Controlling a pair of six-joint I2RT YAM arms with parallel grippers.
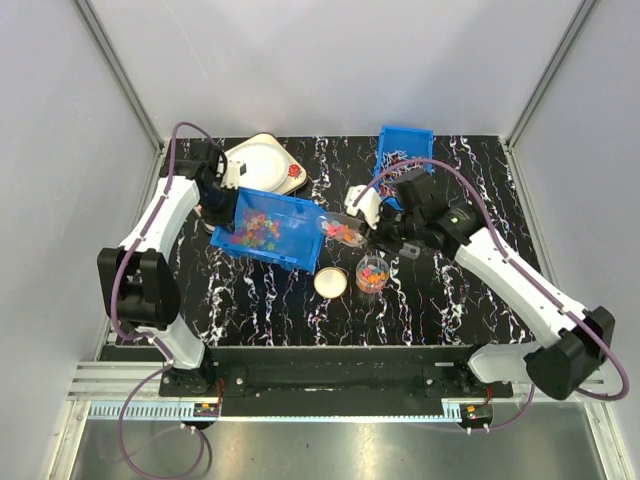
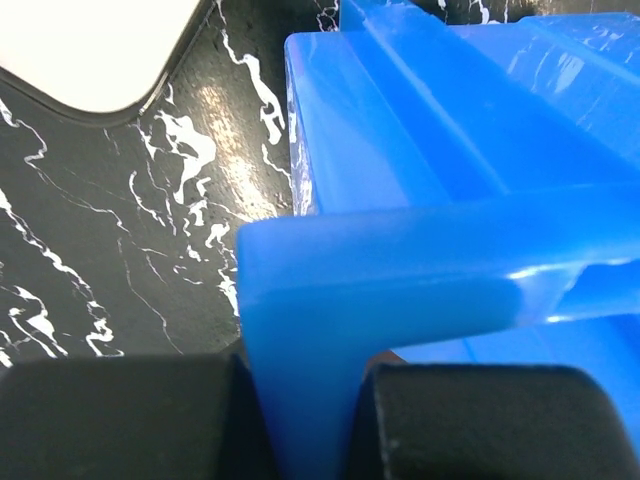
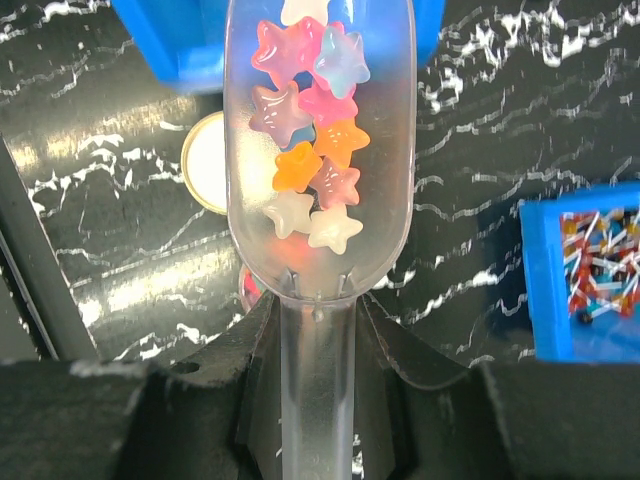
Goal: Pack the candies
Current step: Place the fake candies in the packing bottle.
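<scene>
A: Where are the candies (image 1: 262, 228) lying right now?

B: Most are sitting in the blue bin (image 1: 285, 260) at the middle left of the top view. The left end effector (image 1: 218, 208) is pinching that bin's left wall. In its wrist view the blue wall is passing between the two dark fingers (image 2: 120, 420), which are pressing on it from both sides.

A: And the right end effector (image 3: 315, 400)?

B: It is clamping the handle of a clear scoop (image 3: 395, 150). A heap of star-shaped candies is lying in the scoop's bowl, just ahead of the fingertips, in the upper middle of that frame.

A: Where is the scoop hanging?

B: In the top view it is hovering between the bin's right end and a clear cup (image 1: 372, 288) standing on the bench (image 1: 250, 300). A few candies are sitting in the cup, and a round lid (image 1: 330, 282) is lying just left of it.
</scene>
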